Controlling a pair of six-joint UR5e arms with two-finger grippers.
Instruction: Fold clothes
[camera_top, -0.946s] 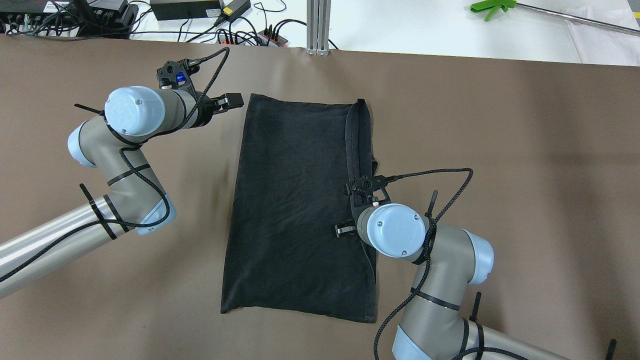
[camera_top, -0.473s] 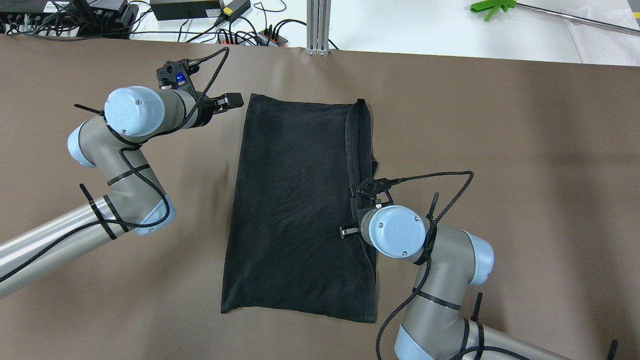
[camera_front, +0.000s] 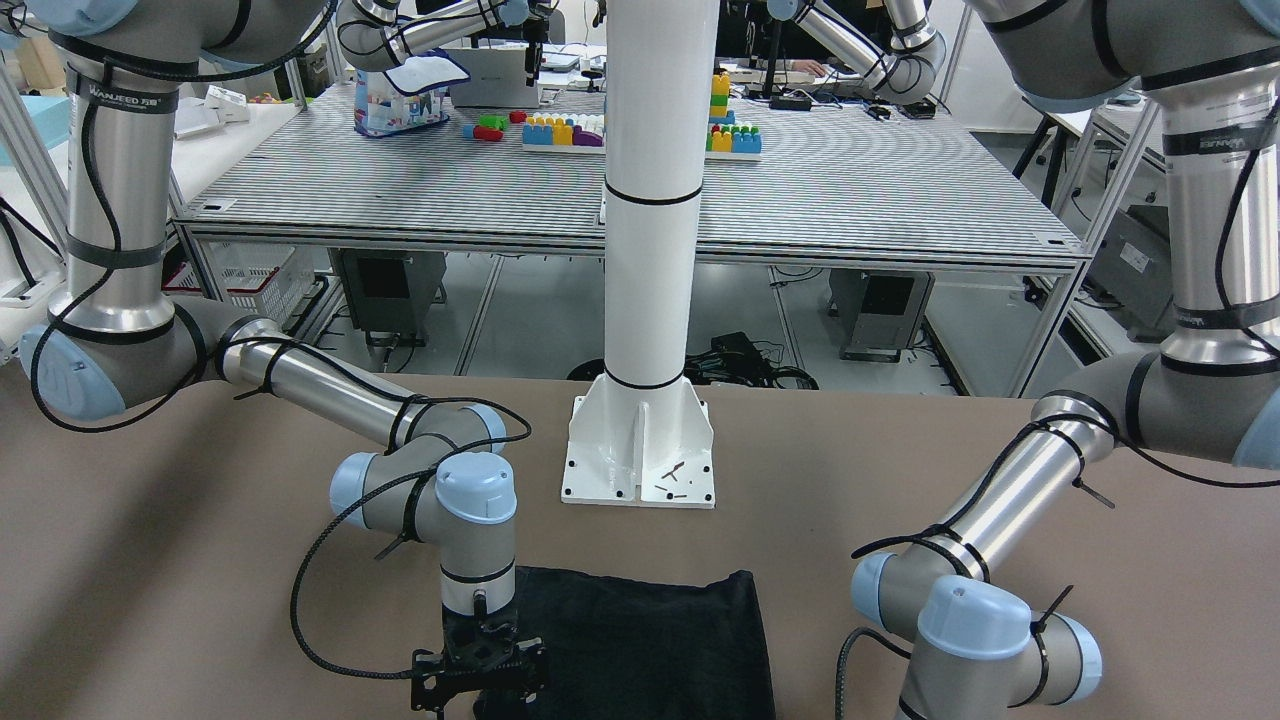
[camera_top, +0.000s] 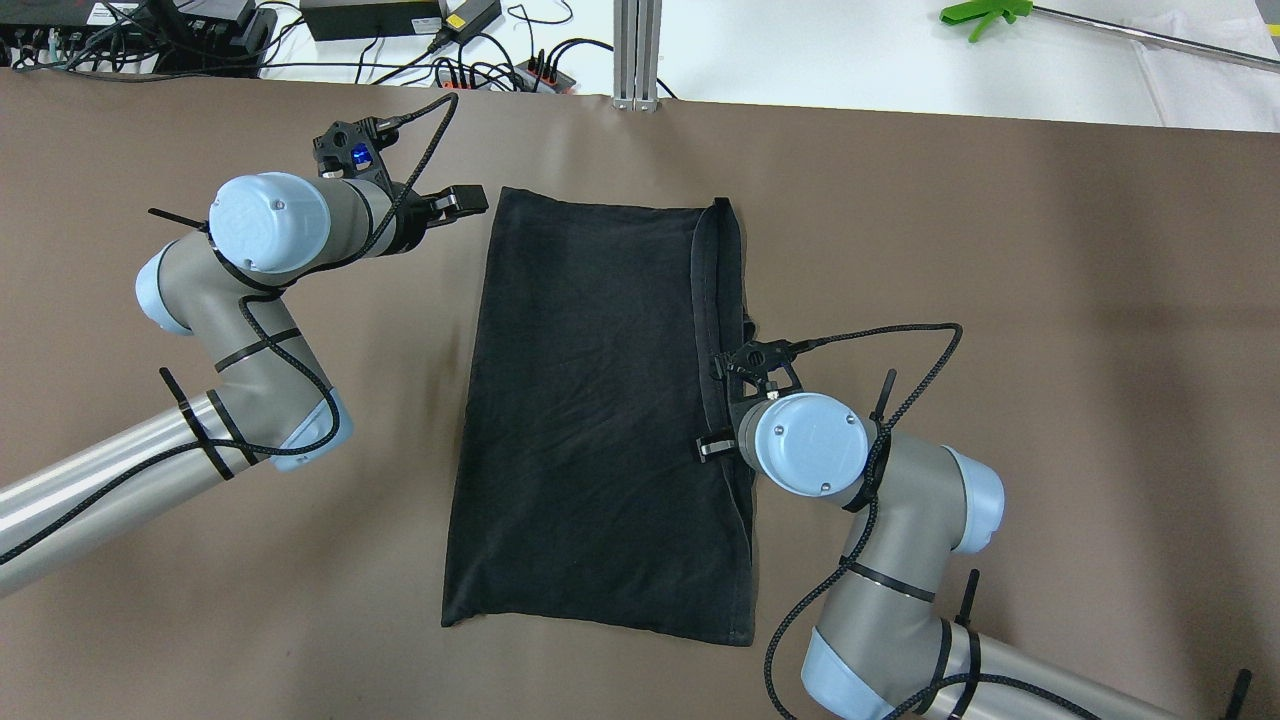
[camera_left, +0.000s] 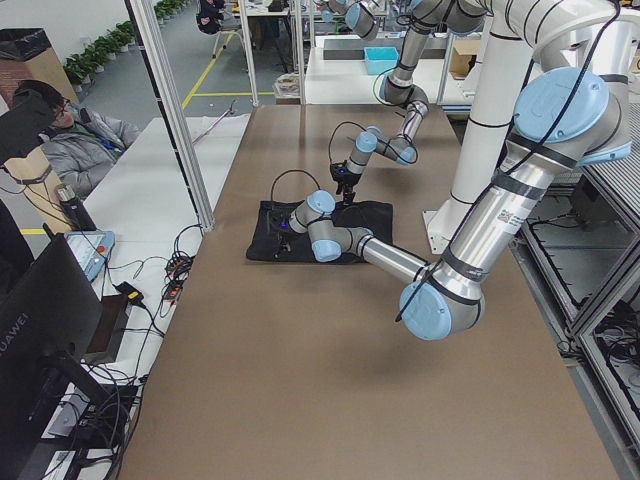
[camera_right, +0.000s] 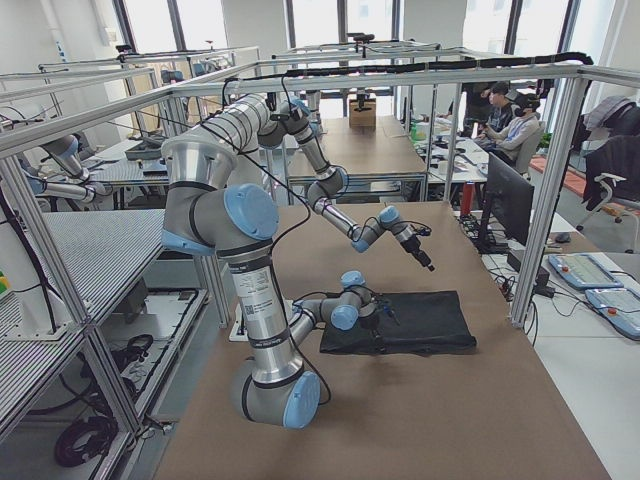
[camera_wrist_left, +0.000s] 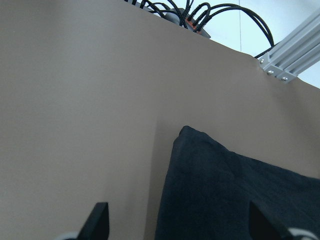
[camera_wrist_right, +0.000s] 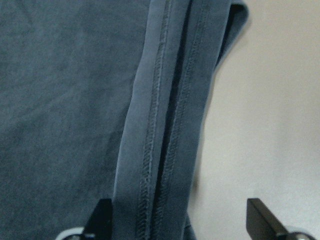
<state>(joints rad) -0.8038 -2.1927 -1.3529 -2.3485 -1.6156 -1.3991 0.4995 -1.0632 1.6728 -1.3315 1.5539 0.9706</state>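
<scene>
Left pincer (camera_top: 462, 203) hovers at the far left, wrist tilted, jaws spread. Right pincer (camera_wrist_right: 180, 225) points straight down, jaws wide apart, elbow bent.

The clothes (camera_top: 600, 400) are being shown as soft matt black cloth, lightly creased, with a stitched double hem (camera_wrist_right: 155, 125) being picked out in the right wrist view; the table (camera_top: 1050, 250) is being covered by a smooth matt brown sheet. The arm tubes (camera_top: 80, 490) are being seen as brushed satin metal, the joint caps (camera_top: 810, 443) as smooth semi-gloss pale-blue plastic, the cables (camera_top: 880, 331) as black braided sleeving. The pillar (camera_front: 655, 250) is being rendered as glossy white painted metal, the fingers (camera_wrist_right: 102, 217) as matt black plastic.
</scene>
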